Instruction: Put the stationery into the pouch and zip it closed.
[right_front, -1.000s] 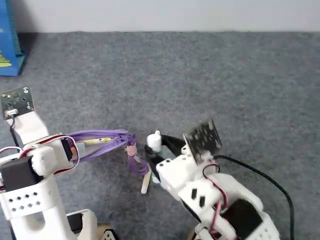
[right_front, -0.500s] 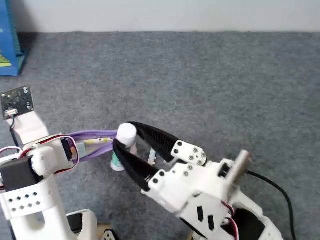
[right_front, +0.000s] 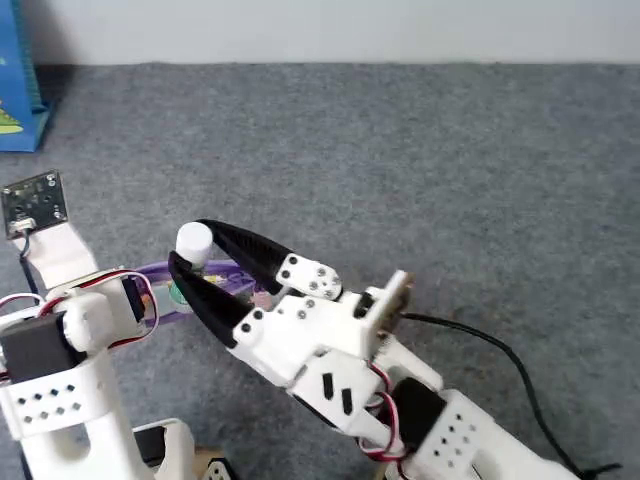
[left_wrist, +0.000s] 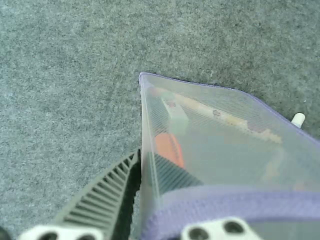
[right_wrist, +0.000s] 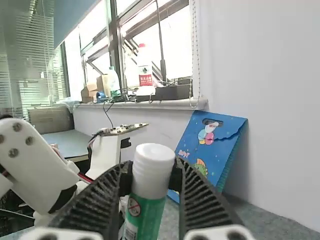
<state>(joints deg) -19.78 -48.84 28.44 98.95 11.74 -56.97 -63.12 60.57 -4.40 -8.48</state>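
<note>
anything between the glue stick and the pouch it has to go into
Nothing visible. The right gripper holds the glue stick at the purple top edge of the pouch, with no other object between them.

Looks like an office-cum-lab — beyond the black ribbed right claw (right_wrist: 151, 167) a long white windowsill (right_wrist: 165, 104) carries a white plastic bottle (right_wrist: 145, 70), brown cardboard boxes (right_wrist: 97, 86) and trailing cables (right_wrist: 106, 116) under tall metal-framed windows (right_wrist: 172, 45); a blue cartoon-printed paper bag (right_wrist: 212, 150) stands against the white wall (right_wrist: 260, 75) behind the claw.

Blue gift bag (right_wrist: 209, 156), grey carpet (right_front: 430, 160)
</note>
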